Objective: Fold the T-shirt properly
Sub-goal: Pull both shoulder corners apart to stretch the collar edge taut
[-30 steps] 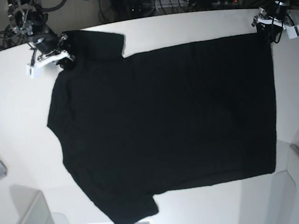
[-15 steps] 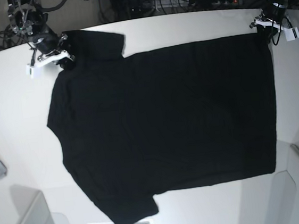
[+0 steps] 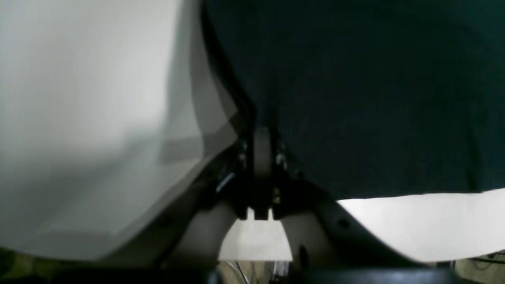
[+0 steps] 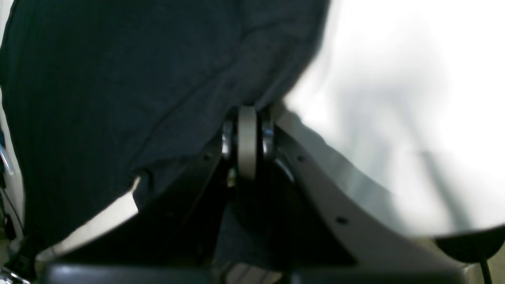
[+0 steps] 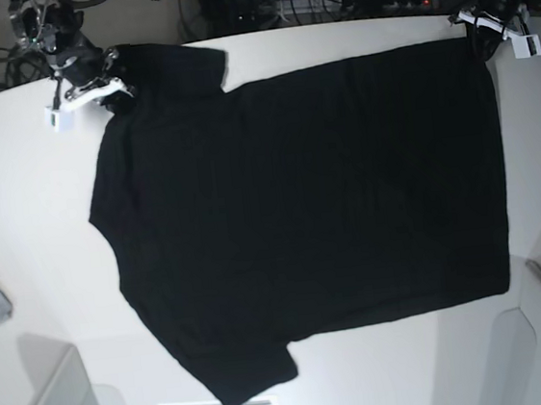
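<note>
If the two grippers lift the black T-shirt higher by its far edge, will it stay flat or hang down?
The T-shirt is thin cloth held up at its far edge by both grippers, so it would probably hang and sag between the left gripper and right gripper. Its free sleeve would likely flop.

Bright overhead light is reflected off the pale bench (image 5: 367, 386); both wrist views are blurred and dim.

T-shirt's far edge held off table (image 5: 28, 199)

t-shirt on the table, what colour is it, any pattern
Plain black, no pattern visible on the T-shirt. It shows best in the base view, its far edge held up over the white table.
</note>
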